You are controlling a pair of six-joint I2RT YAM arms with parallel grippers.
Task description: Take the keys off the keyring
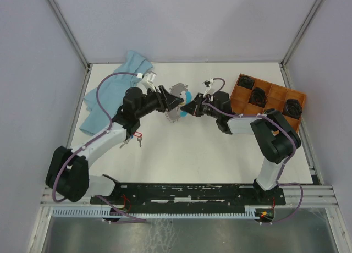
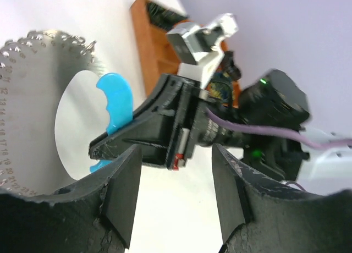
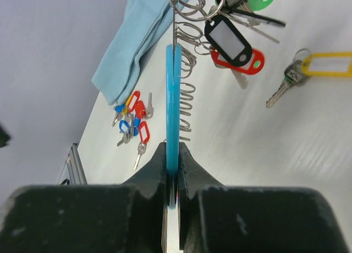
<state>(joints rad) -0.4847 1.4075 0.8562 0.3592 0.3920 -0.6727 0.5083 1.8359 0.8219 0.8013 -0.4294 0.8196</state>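
while right gripper (image 3: 172, 157) pinches keyring (image 3: 172, 88) blue edge, left gripper (image 2: 176, 179) gapes beside.

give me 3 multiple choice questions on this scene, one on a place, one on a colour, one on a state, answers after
1. Where does the blue cloth lie?
A) at the far left of the table
B) at the near right corner
C) between the arm bases

2. What colour is the tag on the lone key lying apart in the right wrist view?
A) purple
B) yellow
C) white

3. How do the fingers of the right gripper stand?
A) wide open
B) shut on the blue cloth
C) shut on the light blue part of the keyring

Answers:
1 A, it is bunched by the far left corner.
2 B, its tag frame is yellow.
3 C, both fingers press the blue strip between them.
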